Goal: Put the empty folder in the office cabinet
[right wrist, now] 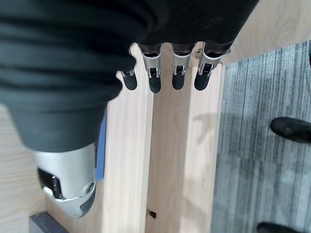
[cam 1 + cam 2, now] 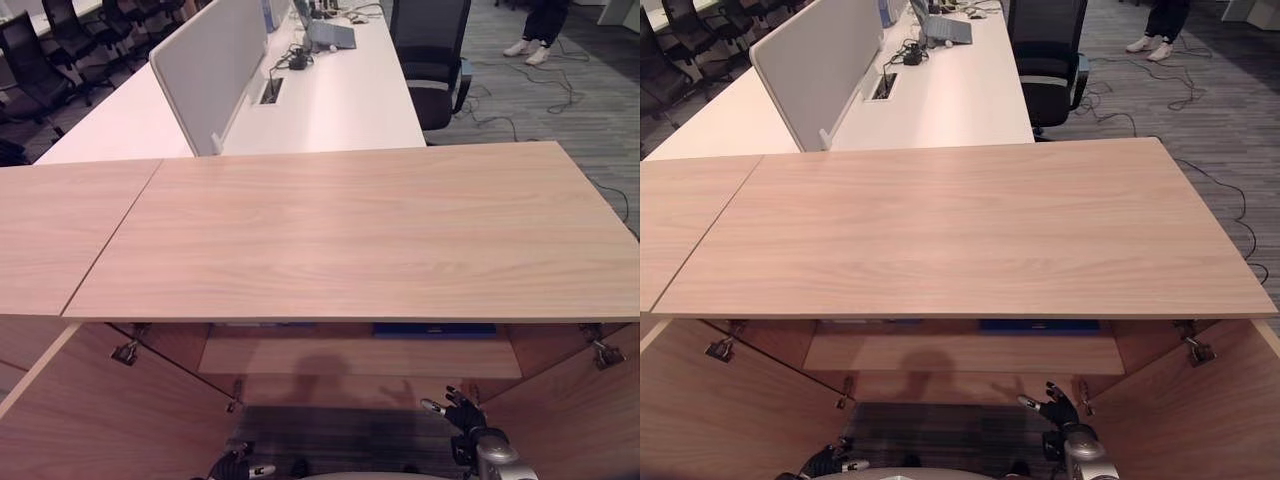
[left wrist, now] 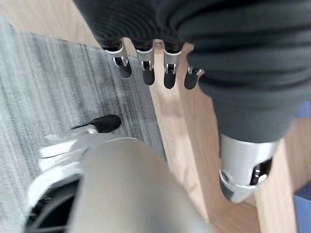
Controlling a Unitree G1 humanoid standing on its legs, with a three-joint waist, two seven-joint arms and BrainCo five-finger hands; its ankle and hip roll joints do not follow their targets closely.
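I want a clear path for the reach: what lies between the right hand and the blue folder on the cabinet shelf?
In the left eye view, just the shelf's bare wooden front between the right hand and the blue folder.

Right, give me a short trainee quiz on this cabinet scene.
1. True or false: the cabinet has its doors shut.
2. The blue folder lies: A) on the cabinet's top, B) on the shelf inside it, C) on the floor.
3. Fill in: the left robot hand and the right robot hand, fingers straight, both hold ____.

Key: 1 false, both doors stand open; 2 B; 3 nothing.
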